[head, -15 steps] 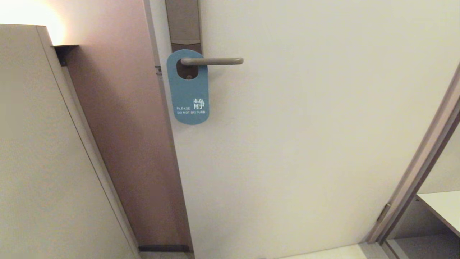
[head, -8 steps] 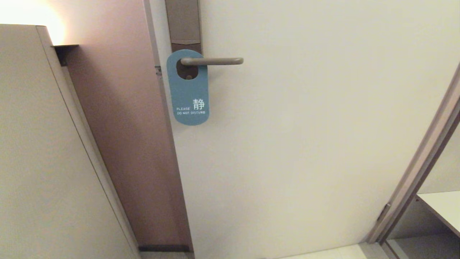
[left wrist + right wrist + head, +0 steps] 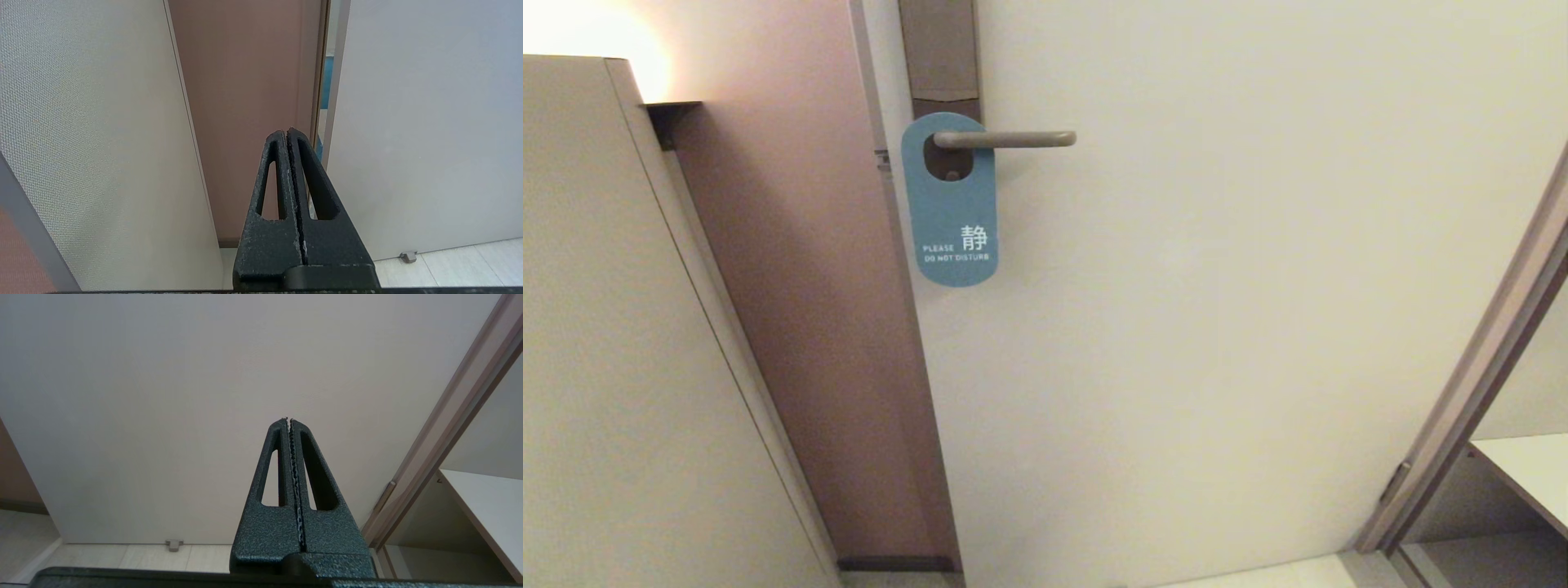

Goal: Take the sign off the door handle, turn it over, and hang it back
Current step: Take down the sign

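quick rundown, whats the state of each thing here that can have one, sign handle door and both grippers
sign: hanging on the handle by its hole, blue "do not disturb" face out
door handle: level, not pressed down
door: slightly ajar, a narrow gap at its edge in the left wrist view
left gripper: shut, empty, low and away from the sign
right gripper: shut, empty, facing the bare door low down

The door (image 3: 1217, 327) is being viewed from the head, squarely, fairly near. Its lower part (image 3: 163, 416) is being faced from low down by both wrist cameras; it is being shared by all.
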Robot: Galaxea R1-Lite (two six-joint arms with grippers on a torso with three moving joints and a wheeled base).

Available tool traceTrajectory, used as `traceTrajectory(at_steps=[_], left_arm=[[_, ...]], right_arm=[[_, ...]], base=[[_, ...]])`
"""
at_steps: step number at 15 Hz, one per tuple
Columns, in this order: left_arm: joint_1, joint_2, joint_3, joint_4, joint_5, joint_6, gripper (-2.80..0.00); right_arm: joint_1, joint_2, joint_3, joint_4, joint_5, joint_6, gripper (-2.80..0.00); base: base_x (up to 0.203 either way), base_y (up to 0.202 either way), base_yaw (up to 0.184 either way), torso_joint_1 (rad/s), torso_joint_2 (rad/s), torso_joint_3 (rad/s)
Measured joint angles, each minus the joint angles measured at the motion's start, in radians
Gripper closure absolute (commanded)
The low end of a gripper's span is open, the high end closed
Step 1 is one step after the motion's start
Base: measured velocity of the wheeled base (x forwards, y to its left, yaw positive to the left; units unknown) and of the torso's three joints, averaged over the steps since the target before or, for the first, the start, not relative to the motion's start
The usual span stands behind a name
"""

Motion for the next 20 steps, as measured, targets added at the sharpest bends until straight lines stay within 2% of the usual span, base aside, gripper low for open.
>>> traceTrajectory(at_steps=[20], left_arm=[[0.000,0.000,0.000,0.000,0.001,0.001,0.00]], right_arm=[[0.000,-0.001,0.000,0.000,0.000,0.000,0.00]], base=[[0.000,0.000,0.000,0.000,0.00,0.000]])
